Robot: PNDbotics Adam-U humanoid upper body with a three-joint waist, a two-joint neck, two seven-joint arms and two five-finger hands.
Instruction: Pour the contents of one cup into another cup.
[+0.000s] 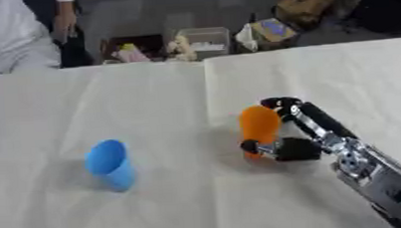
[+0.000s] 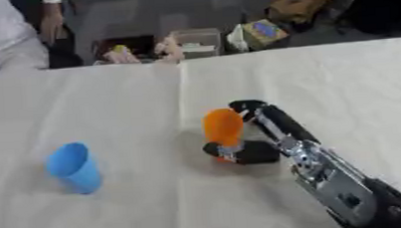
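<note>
The table [image 1: 201, 205], covered in a white cloth with a seam running down its middle, takes up most of both views. Nothing appears to have been poured yet: both cups stand on the cloth, well apart, and neither is tilted over the other.

The right arm is brought in from the lower right corner, and the right hand [image 1: 285, 133] is set against the orange cup [image 1: 260, 123]. The fingers and thumb are curled round that cup, the thumb low at its near side and the fingers wrapped behind its top. The cup is seen upright, or nearly so, just right of the seam, and whether it has been lifted off the cloth cannot be told. What is inside it cannot be made out.

The blue cup [image 2: 73, 167] stands alone on the left half of the table, its mouth open upward and turned a little toward the camera. It is judged to be the receiving cup, so the carry across, the tipping and the setting down are all left to do.

A dark strip at the left edge of the left eye view is the left hand, only partly in view.

Between the two cups only bare cloth is seen, so nothing blocks the path. Boxes [image 1: 201, 42] and bags are heaped beyond the far edge, clear of the work.
</note>
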